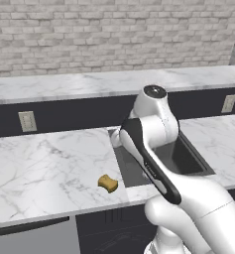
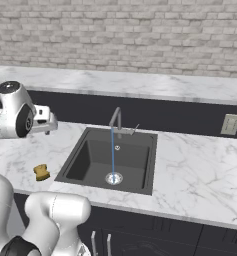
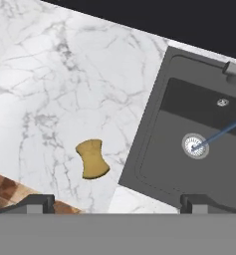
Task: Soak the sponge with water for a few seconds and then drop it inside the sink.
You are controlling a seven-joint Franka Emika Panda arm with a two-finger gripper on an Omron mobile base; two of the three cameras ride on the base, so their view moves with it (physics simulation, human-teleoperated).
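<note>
- Step in hand: reaching for the small mustard-yellow sponge (image 3: 92, 159), which lies on the white marble counter (image 3: 50, 99) beside the dark grey sink (image 3: 154, 124).
- The gripper (image 3: 117, 201) hovers above, fingers spread wide, empty.
- Next: descend, pinch the sponge, carry it under the thin blue water (image 2: 112, 152).

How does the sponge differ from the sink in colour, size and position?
The sponge is mustard yellow; the sink is dark grey. The sponge is a small block with pinched sides, much smaller than the rectangular sink. The sponge lies dry on the marble counter, beside the sink, while the water runs into the sink at its drain. Both are set in the same counter area.
</note>
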